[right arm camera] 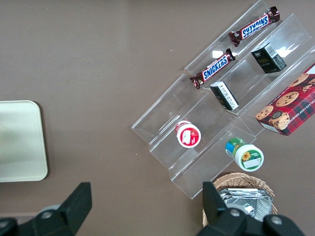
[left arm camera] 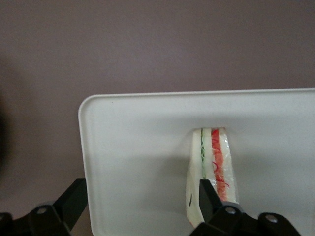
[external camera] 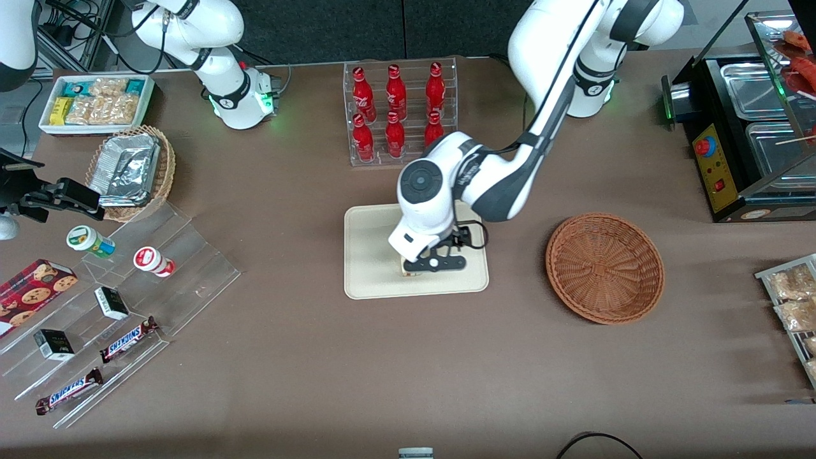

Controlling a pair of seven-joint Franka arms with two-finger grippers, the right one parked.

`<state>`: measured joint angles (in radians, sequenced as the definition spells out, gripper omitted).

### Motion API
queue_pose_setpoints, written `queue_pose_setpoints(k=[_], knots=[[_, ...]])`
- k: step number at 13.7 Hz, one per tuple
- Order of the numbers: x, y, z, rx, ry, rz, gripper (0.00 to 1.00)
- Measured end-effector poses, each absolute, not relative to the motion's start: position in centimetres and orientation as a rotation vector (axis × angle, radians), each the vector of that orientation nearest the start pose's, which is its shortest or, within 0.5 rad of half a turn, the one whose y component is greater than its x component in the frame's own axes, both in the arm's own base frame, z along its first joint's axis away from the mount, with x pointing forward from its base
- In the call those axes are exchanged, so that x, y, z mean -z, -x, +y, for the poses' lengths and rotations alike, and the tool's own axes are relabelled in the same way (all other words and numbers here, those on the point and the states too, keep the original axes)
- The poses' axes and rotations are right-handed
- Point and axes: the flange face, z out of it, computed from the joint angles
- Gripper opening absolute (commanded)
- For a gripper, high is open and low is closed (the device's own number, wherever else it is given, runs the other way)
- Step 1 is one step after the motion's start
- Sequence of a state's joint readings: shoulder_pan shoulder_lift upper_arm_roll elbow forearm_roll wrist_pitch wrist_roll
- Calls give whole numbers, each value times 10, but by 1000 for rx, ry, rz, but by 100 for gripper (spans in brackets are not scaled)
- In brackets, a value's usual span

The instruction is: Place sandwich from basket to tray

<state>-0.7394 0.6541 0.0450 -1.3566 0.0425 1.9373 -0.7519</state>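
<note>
Six red bottles (external camera: 398, 111) stand in a clear rack at the middle of the brown table (external camera: 287, 382), farther from the front camera than the tray (external camera: 370, 255). The table surface is plain and matte, and above its far edge the room is dark.

Toward the parked arm's end there is a white bin (external camera: 95, 102) of snack packets. Nearer to the camera than it is a tan wicker basket (external camera: 131, 169) with foil containers, then a clear stepped shelf (external camera: 166, 274) that carries two Snickers bars (external camera: 127, 339), small dark boxes and two little cups. A red cookie box (external camera: 35, 293) lies beside the shelf.

At the middle, the cream tray lies flat on the table. The gripper (external camera: 433, 262) is well above the tray, with its fingers (left arm camera: 74, 196) spread wide apart and holding nothing. The sandwich (left arm camera: 214, 157) rests on the tray with its red and green filling stripe facing the wrist camera. One finger overlaps it in the wrist view, and I cannot tell whether they touch.

Toward the working arm's end, the reddish-brown basket (external camera: 604, 268) sits on the table, near the tray but apart from it, with nothing in it. At the table's edge stands a black warmer (external camera: 733, 146) with metal pans, and nearer the camera a wire rack (external camera: 794, 299) holds pale packets.
</note>
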Motion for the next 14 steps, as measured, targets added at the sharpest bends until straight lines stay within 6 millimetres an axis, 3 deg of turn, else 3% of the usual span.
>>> queue_pose_setpoints(k=[4, 8, 14], knots=[[-374, -586, -401, -23, 3091, -145, 100], [-393, -621, -320, -53, 3138, -207, 100], [-414, -632, -215, -74, 3168, -169, 100]])
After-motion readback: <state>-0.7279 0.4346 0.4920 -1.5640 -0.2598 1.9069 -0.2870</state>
